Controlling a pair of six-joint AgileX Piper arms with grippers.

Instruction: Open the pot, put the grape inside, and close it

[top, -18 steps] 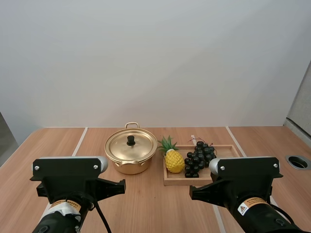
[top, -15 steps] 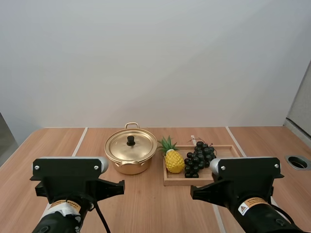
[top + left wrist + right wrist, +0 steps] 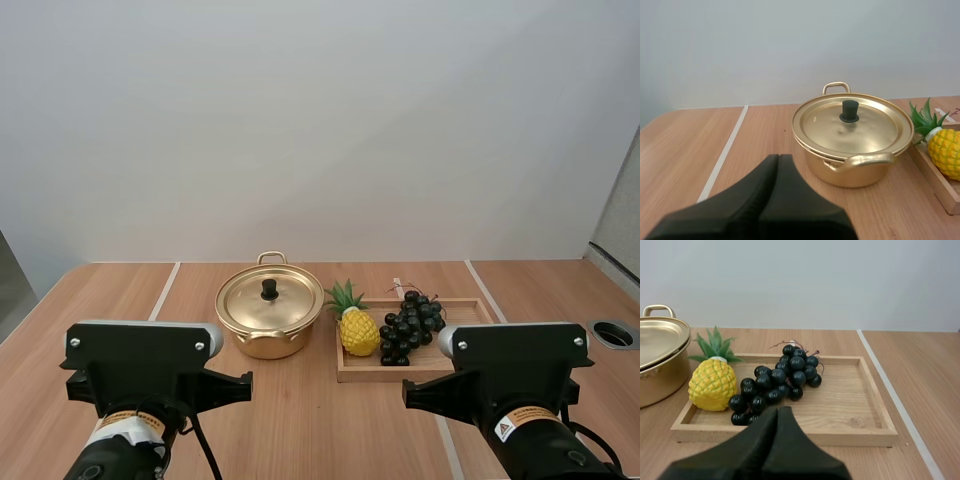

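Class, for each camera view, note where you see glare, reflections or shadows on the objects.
High view: soft, even light, a pale sheen on the lid. Left wrist view: the lid mirrors its knob dimly; the shut left gripper reads as a dark wedge. Right wrist view: small highlights dot the grapes, which cast a faint shadow on the tray.
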